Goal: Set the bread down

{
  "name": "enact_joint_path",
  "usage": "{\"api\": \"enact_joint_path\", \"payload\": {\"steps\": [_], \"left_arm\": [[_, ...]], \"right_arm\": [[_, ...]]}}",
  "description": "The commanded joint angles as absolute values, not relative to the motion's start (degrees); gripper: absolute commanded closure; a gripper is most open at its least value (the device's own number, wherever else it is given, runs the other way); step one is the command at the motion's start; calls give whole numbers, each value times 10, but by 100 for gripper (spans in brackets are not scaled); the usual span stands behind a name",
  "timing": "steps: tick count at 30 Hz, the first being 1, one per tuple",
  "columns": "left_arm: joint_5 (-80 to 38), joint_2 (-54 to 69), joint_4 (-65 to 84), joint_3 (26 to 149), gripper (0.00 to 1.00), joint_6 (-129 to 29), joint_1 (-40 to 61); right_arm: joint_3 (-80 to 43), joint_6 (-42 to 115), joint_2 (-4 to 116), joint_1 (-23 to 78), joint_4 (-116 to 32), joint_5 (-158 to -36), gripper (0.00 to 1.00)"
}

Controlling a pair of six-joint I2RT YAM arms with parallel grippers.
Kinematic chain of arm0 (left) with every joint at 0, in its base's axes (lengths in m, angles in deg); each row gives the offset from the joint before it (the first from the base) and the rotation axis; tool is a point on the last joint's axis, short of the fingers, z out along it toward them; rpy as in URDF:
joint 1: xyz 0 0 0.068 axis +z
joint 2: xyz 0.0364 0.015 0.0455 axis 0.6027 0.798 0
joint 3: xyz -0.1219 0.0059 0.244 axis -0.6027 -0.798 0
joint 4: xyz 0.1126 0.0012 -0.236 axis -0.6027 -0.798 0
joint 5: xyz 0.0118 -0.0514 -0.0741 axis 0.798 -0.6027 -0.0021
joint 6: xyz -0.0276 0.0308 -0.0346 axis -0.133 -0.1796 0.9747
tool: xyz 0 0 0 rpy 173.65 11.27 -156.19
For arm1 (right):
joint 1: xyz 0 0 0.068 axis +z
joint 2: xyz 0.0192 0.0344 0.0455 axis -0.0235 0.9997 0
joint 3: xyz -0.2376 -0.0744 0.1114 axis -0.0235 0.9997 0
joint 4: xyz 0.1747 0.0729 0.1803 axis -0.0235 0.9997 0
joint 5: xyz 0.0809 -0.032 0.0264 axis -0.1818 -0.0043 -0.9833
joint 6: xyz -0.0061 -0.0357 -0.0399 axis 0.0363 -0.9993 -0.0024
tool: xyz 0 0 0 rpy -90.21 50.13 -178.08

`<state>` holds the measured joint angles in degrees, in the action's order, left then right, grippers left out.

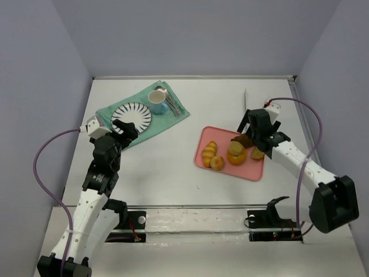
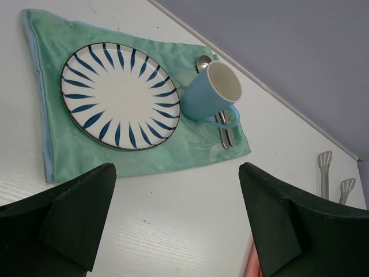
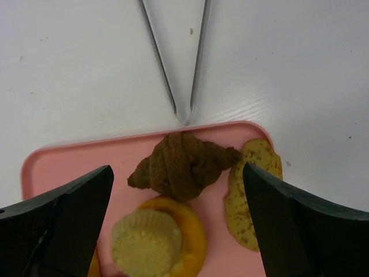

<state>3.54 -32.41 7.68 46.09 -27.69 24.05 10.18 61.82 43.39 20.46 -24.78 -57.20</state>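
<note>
Currently the bread (image 1: 217, 163) lies on the pink tray (image 1: 242, 172), in its near left part just beside the ridged loaf (image 1: 210, 151). The right gripper (image 1: 250, 134) hangs spread and empty above the brown croissant (image 3: 181, 164) at the tray's far right, apart from the bread. The left gripper (image 1: 125, 128), likewise spread and empty, hovers near the striped plate (image 2: 118, 95).

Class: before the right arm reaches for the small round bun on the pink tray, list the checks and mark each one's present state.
1. Right gripper open and empty: ok.
2. Small round bun in plain view on the pink tray: ok.
3. Right gripper centred over that bun: not ok; it faces the brown croissant.
4. Striped plate bare: ok.
5. Left gripper open, away from the tray: ok.
</note>
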Motion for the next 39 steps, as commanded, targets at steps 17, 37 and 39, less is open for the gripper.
{"api": "enact_joint_path", "payload": {"steps": [17,37,39], "left_arm": [[89,-334,80,486,1,-280,242],[139,-396,50,480,1,-269,242],[136,-396,49,480,1,-270,242]], "right_arm": [[-269,517,897,31,-180,-746,0],[-431,475,998,15,-135,-733,76],[-441,452,979,15,-138,-743,81]]}}
